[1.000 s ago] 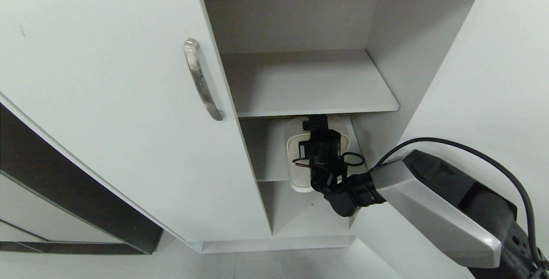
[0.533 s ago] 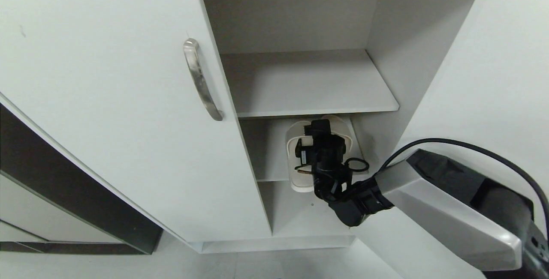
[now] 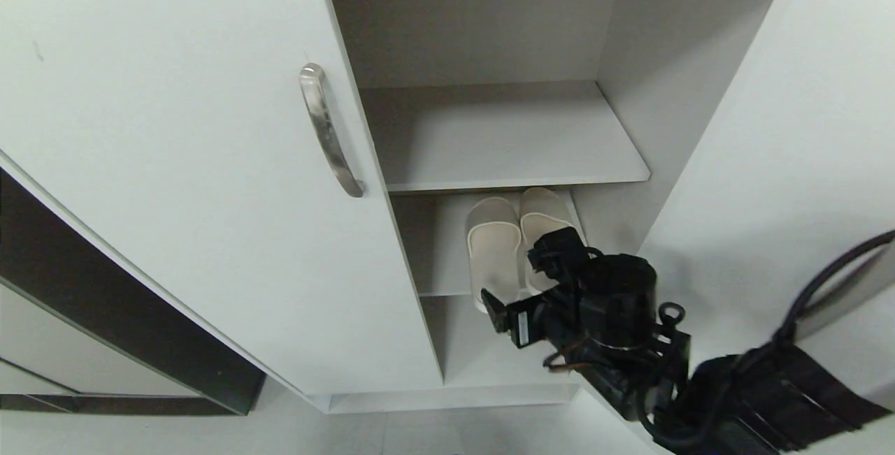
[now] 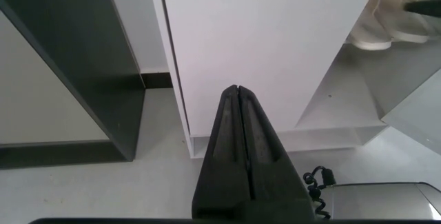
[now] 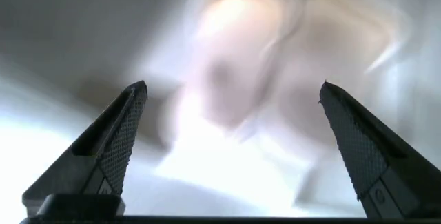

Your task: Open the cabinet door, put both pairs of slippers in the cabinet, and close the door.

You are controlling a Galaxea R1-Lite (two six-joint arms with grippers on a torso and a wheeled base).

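At the open front of the cabinet point(image 3: 482, 29), the right claw point(image 3: 521, 277) hangs with fingers spread wide, gripping nothing. Just beyond it, one pair of slippers point(image 3: 514, 238) lies side by side on the lower shelf point(image 3: 433, 256). The left claw point(image 4: 238, 93), fingers pressed together, faces the shut door point(image 4: 262, 38).

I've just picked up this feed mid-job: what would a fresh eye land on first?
A pair of pale slippers lies side by side on the cabinet's middle shelf. The right gripper hangs just in front of them, jaws wide open, holding nothing. The right door stands open; the left door, with its metal handle, is shut.
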